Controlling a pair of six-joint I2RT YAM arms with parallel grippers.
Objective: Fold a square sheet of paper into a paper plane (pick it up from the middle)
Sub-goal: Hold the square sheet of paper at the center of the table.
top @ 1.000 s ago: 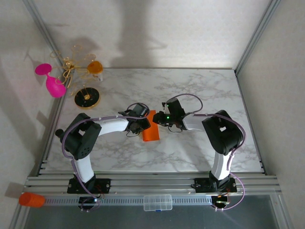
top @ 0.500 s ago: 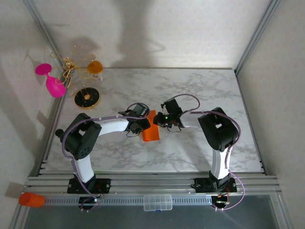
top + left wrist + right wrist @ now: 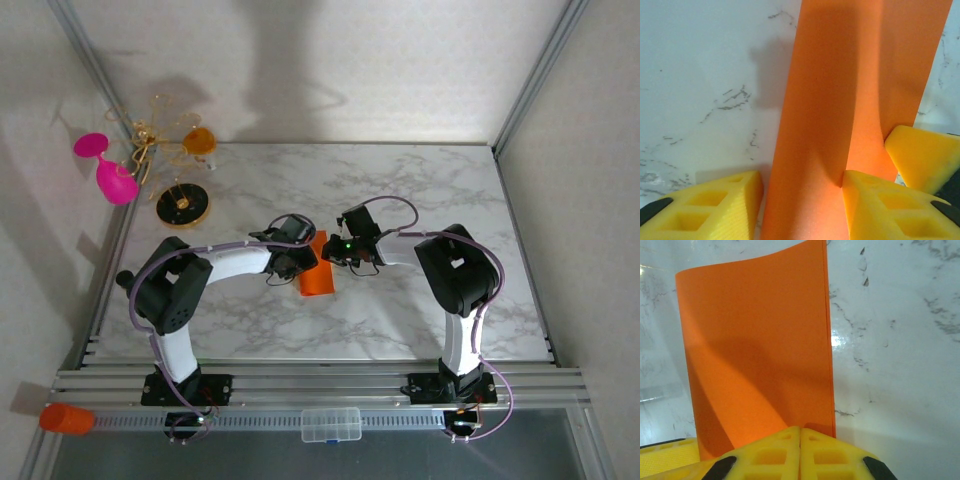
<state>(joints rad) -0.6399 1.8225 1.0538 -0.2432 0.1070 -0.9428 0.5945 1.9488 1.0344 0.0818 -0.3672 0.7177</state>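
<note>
The square sheet of paper (image 3: 318, 274) lies folded into a narrow orange strip at the middle of the marble table (image 3: 420, 200). My left gripper (image 3: 303, 262) is open, and in the left wrist view its gripper (image 3: 802, 180) straddles the paper (image 3: 840, 90), the right finger touching a raised ridge in it. My right gripper (image 3: 331, 252) meets the strip from the other side. In the right wrist view this gripper (image 3: 800, 432) is almost shut, its tips close together on the near edge of the paper (image 3: 755, 350). No paper plane shape shows.
A pink goblet (image 3: 112, 170), a small orange cup (image 3: 199, 140) and a gold wire stand on a black base (image 3: 183, 205) sit at the back left. An orange cylinder (image 3: 66, 418) and a clear box (image 3: 331, 424) lie on the front rail.
The right gripper has closed its jaws almost fully and come down onto the paper. The left gripper has opened a touch and stayed in place.
</note>
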